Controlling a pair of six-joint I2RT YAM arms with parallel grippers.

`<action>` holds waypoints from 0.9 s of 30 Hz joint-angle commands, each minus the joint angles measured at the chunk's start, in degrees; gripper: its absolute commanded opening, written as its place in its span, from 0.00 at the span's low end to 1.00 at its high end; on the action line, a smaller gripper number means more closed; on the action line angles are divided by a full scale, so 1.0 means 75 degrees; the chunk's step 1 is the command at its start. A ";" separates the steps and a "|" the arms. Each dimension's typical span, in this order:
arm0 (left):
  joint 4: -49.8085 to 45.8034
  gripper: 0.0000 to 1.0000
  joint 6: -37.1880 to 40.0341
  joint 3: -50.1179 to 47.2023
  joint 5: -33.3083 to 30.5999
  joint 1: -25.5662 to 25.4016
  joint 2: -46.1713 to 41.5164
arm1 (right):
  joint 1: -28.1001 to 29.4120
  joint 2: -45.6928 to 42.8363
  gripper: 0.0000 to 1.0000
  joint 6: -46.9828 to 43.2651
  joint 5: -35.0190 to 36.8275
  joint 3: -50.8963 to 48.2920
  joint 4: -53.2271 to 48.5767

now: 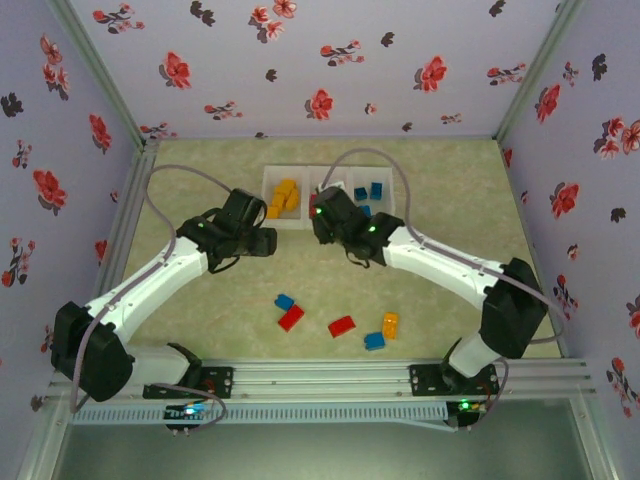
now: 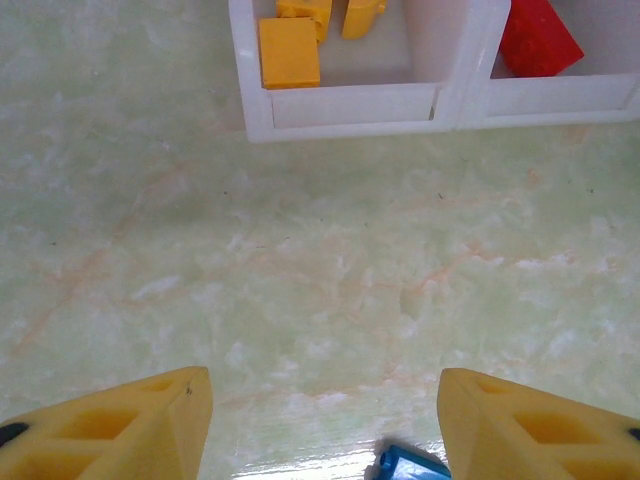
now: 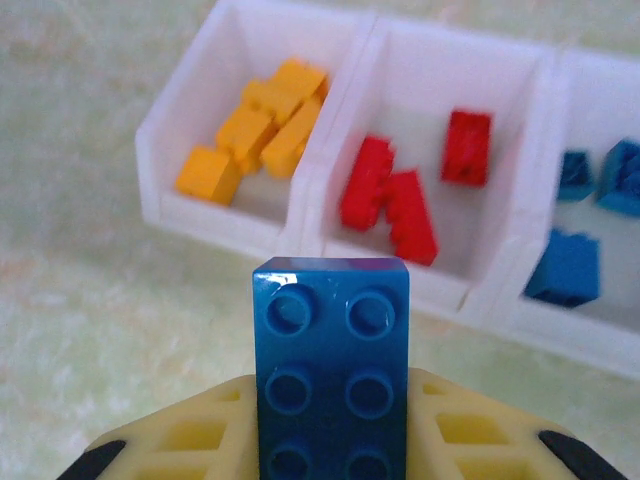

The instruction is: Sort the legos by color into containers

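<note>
Open table [image 2: 320,260] lies between the left gripper [image 2: 325,420], jaws apart and empty, and the bins [image 2: 350,105] ahead; five loose bricks [image 1: 341,326] sit near the arm bases. The right gripper [image 3: 330,430] clamps a glossy blue studded brick [image 3: 331,340] before the bins, whose compartments hold orange, red and blue bricks separately. The table is pale green, marbled, with lilac floral walls [image 1: 300,60].

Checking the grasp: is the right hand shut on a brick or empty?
Shut: the right hand clamps a blue brick, studs facing the camera, between its yellow fingers.
</note>
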 commanded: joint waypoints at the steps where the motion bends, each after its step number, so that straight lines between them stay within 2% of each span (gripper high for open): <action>1: -0.0039 0.62 -0.0090 -0.0005 -0.0160 -0.0056 -0.0240 | -0.0456 -0.0331 0.31 -0.0684 0.0173 0.0330 -0.0185; 5: -0.0067 0.62 -0.0040 0.0022 -0.0163 -0.0102 -0.0245 | -0.1188 -0.0283 0.32 -0.1072 0.0105 0.0762 -0.0478; 12: -0.0049 0.62 -0.0024 0.0052 -0.0159 -0.0172 -0.0213 | -0.2446 -0.0049 0.32 -0.1436 -0.0856 0.1252 -0.0428; 19: -0.0102 0.62 -0.0049 0.0109 -0.0166 -0.0185 -0.0202 | -0.3180 0.0458 0.31 -0.1532 -0.1277 0.1620 -0.0264; 27: -0.0236 0.62 -0.0054 0.0147 -0.0195 -0.0202 -0.0192 | -0.3647 0.1158 0.32 -0.1327 -0.1531 0.1520 0.0167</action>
